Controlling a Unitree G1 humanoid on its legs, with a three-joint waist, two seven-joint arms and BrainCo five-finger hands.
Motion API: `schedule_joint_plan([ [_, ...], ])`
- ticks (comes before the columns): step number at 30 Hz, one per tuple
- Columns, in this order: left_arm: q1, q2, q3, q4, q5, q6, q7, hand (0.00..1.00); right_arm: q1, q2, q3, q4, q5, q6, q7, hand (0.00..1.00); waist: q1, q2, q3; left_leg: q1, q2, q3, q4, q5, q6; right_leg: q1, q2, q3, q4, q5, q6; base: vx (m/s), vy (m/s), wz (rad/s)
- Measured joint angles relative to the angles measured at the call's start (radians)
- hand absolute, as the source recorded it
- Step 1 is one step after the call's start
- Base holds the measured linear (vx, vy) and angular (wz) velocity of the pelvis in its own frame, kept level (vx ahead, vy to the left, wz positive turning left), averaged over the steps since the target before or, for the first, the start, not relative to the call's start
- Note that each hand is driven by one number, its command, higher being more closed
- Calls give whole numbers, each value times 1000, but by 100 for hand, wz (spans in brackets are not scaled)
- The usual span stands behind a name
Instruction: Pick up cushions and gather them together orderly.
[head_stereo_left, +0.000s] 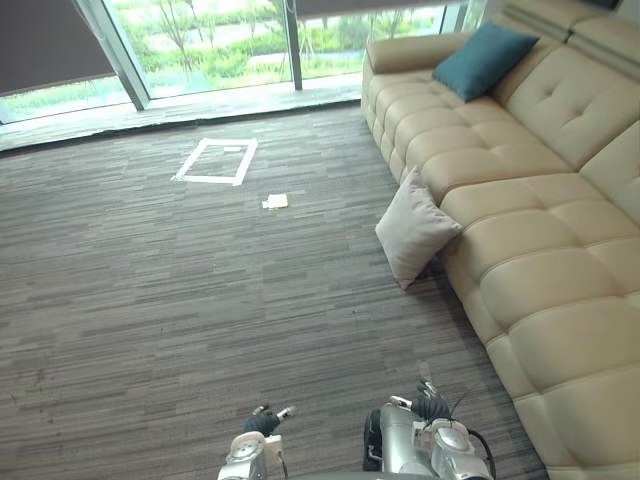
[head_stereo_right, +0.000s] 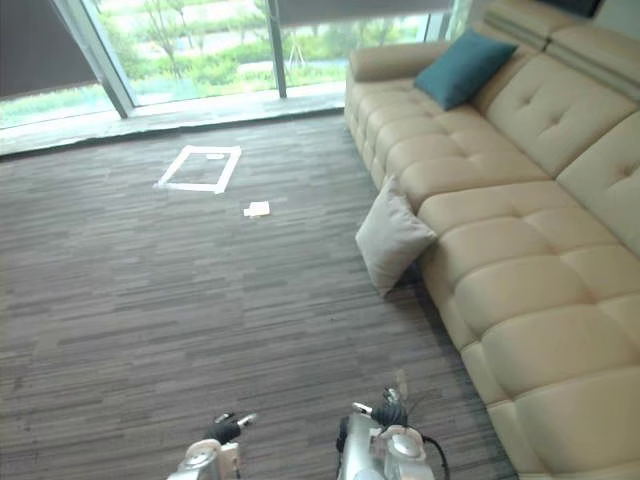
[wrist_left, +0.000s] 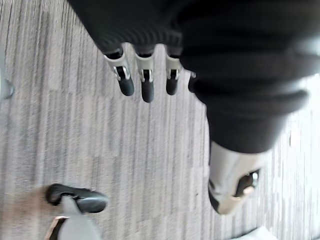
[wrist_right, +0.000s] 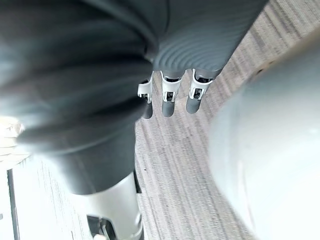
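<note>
A pale grey cushion (head_stereo_left: 412, 228) stands on the carpet floor (head_stereo_left: 150, 290). It is tilted on one corner and leans back against the front of a beige sofa (head_stereo_left: 530, 260). Its upper edge touches the seat front, but where its back meets the sofa is hidden. A teal cushion (head_stereo_left: 484, 57) is well apart from it, up on the sofa seat. It is propped against the backrest near the armrest at the far end, and its lower edge sinks out of sight into the seat. The sofa is cut off along the side and the bottom of the eye views, so its near end cannot be made out.

Out on the open carpet lies a white tape square (head_stereo_left: 208, 181), with a small scrap of paper (head_stereo_left: 276, 201) just beside it. A window (head_stereo_left: 200, 40) runs along the far wall, and part of it is covered by a dark blind (head_stereo_left: 40, 40).

The left hand (head_stereo_left: 263, 421) and the right hand (head_stereo_left: 430, 405) sit low at the near edge of the eye views, mostly cut off and well short of both cushions. In the left wrist view the fingers (wrist_left: 146, 85) hang loose and fairly straight over bare carpet, holding nothing. In the right wrist view the fingers (wrist_right: 169, 102) are likewise relaxed and empty. Much of that view is blocked by the hand's dark cover and a blurred grey shape that cannot be identified.
</note>
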Motion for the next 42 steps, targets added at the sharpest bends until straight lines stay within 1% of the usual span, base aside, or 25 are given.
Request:
schedule_joint_plan([
  [1,8,0,7,-15,-1,0,-1,0,-2,12,2,6,1,3,-1,0,7,0,8,-84,45,36,167,-13,23,95,20,-3,-77,-3,-3,519,-123,-10],
  [3,14,-1,6,-45,-2,-4,0,0,-6,27,20,16,2,6,-2,0,11,-16,18,-192,66,115,218,-48,83,206,21,4,-180,-4,-1,448,-60,-19],
  [6,19,-1,8,-71,-2,-11,2,0,-17,26,40,29,2,10,-2,0,30,-15,17,-308,84,229,73,-75,131,297,21,55,-279,-13,15,436,51,-57],
  [8,17,-4,43,-76,-4,-22,4,0,-17,28,38,34,2,11,-4,0,50,-13,17,-353,69,250,-192,-70,125,370,17,118,-334,-24,51,500,175,-89],
  [10,19,-4,47,-77,-12,-25,10,0,-13,25,40,34,1,10,-6,0,59,-10,14,-352,46,239,-431,-5,106,419,12,165,-364,-61,86,506,309,-87],
  [11,20,-3,50,-80,-13,-27,11,0,-11,23,49,36,0,11,-7,0,68,-16,11,-349,36,223,-448,85,120,436,3,194,-368,-82,103,669,437,-88],
  [13,18,12,64,-78,-12,-24,14,0,-4,41,48,44,0,10,-6,0,58,-71,-28,-358,-3,243,-379,30,167,463,-49,237,-395,-52,115,667,392,-52],
  [14,18,13,64,-79,-11,-24,13,0,7,50,45,43,0,10,-7,0,63,-82,-34,-354,-8,252,-348,-2,184,458,-62,254,-377,-19,120,579,361,-15],
  [16,14,31,37,-68,-10,-21,10,0,33,63,44,43,0,10,-6,0,63,-114,-43,-293,-70,254,-359,-42,208,386,-109,280,-142,22,179,484,307,6],
  [17,9,34,21,-54,-10,-19,10,0,39,63,43,43,0,10,-5,0,57,-114,-41,-258,-92,253,-378,-59,214,313,-120,299,27,79,231,603,258,23],
  [18,-1,35,4,-31,-9,-14,10,0,46,58,45,31,0,7,0,0,53,-104,-30,-195,-109,253,-395,-94,221,192,-118,334,311,132,286,493,193,18],
  [20,-2,33,-8,-25,-9,-8,10,0,40,53,45,13,0,5,1,0,48,-82,-17,-90,-115,266,-430,-123,222,86,-106,315,494,113,256,448,120,-6],
  [22,5,35,-11,-17,-9,-3,11,0,40,53,44,-15,0,-4,1,0,42,-63,-12,14,-115,278,-498,-135,217,-13,-96,245,514,75,219,464,80,-13],
  [24,1,35,-18,-16,-7,0,11,0,33,55,25,-38,0,-10,1,0,25,-70,-5,102,-115,283,-570,-147,200,-109,-103,112,371,32,158,436,-32,11],
  [26,4,34,-41,-12,0,1,10,0,30,55,12,-39,0,-11,0,0,11,-77,-3,158,-116,287,-617,-148,198,-117,-104,0,186,49,115,285,-96,20],
  [27,5,31,-54,-12,2,1,8,0,35,55,4,-38,0,-11,-1,0,10,-87,-5,192,-129,287,-644,-152,191,-106,-103,-73,50,119,80,404,-124,2],
  [28,2,23,-55,-7,8,2,4,0,40,47,1,-29,1,-9,1,0,10,-104,-6,236,-155,275,-669,-159,170,-101,-102,-118,-19,153,-38,619,-162,-41],
  [29,10,-5,-63,-4,10,4,-4,0,27,15,-3,-31,0,-10,0,0,11,-55,-13,235,-117,276,-633,-135,131,-96,-80,-141,-10,113,-50,695,-212,-54],
  [30,5,-5,-71,-2,17,6,-9,0,29,10,-13,-30,2,-8,-1,0,-2,-37,-17,203,-95,258,-558,-125,120,-91,-64,-142,-13,86,-47,552,-196,-50],
  [32,-10,-4,-71,-4,30,5,-9,0,33,9,-41,-32,2,-6,-4,0,-12,-25,-15,139,-44,232,-379,-100,78,-64,-37,-143,-25,57,-49,323,-158,-17],
  [34,-12,-2,-73,-19,29,3,-13,0,44,7,-41,-31,2,1,-6,0,-10,-17,-8,-5,56,155,-3,-5,1,32,21,-127,-92,38,-59,422,-168,-42],
  [35,-8,3,-72,-22,29,1,-13,0,45,11,-37,-29,2,1,-6,0,-9,-25,-2,-46,73,151,76,-14,15,61,40,-106,-116,33,-59,369,-104,-76],
  [36,-6,3,-72,-36,29,0,-13,0,35,23,-30,-23,3,1,-7,0,-7,-32,2,-122,75,149,126,-58,59,117,58,-74,-165,33,-59,269,-49,-75],
  [39,-3,-1,-56,-43,28,-3,-10,0,27,23,-33,4,7,2,-12,0,16,-39,2,-226,51,136,-40,-104,128,149,92,35,-200,32,-41,264,21,-113],
  [42,-4,-7,-10,-39,27,-10,-8,0,13,25,-32,5,6,2,-15,0,24,-35,1,-299,-20,-33,-252,-107,126,152,114,187,-192,12,-10,267,175,-143],
])
